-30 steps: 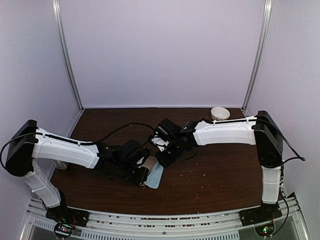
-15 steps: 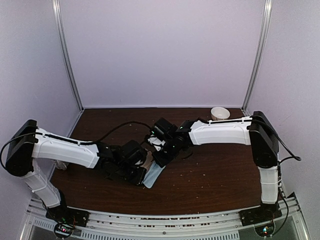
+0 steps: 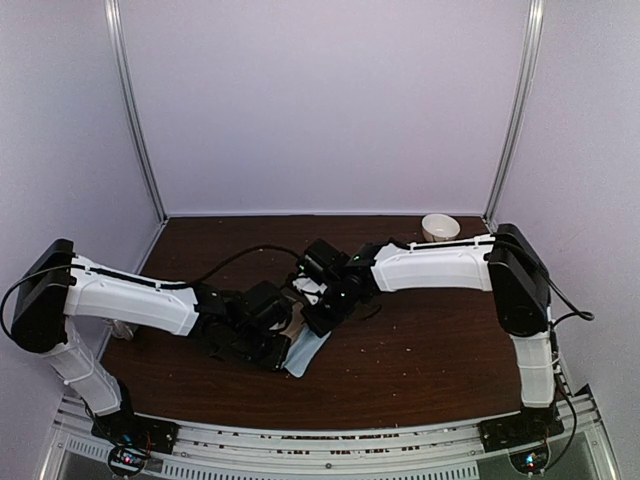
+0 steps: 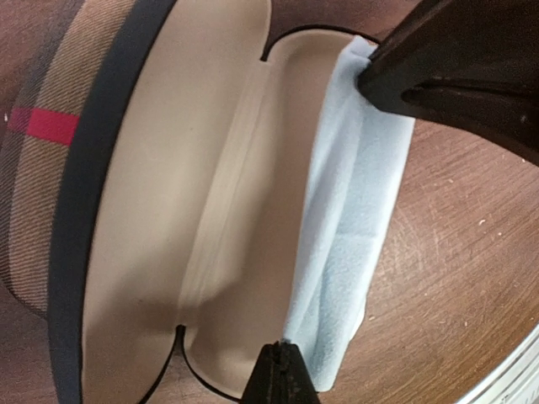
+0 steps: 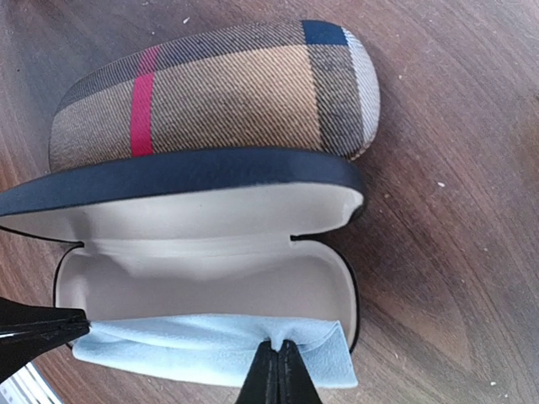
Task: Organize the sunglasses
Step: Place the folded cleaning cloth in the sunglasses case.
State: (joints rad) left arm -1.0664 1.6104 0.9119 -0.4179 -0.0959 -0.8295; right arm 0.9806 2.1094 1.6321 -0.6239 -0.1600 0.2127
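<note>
left gripper: clamped tight on one short end of the light blue soft cleaning cloth, with the fabric nipped right at the tips

right gripper: pinched closed on the same cloth too, further along its long edge toward the other end

cloth: draped over the rim of the open tan plaid hard-shell glasses case, half in and half out, on the side nearest both sets of fingers. Its long axis runs the same way as the case's.

case: sits on the dark brown wooden table with the lid swung back, away from the right gripper. Nothing but the cloth shows in the cream-lined tray.

sunglasses: honestly can't spot them in any view. From above, the arms cover the middle of the table, so I can't say which way they lie from either hand.

what the next bit hinges on: my guess is the cloth needs to go flat into the tray. That's straight ahead of the right fingertips and off to the left of the left ones.

nearer arm: both are on the cloth, but the right one faces the tray square on, so I'd bet it leads.
</note>
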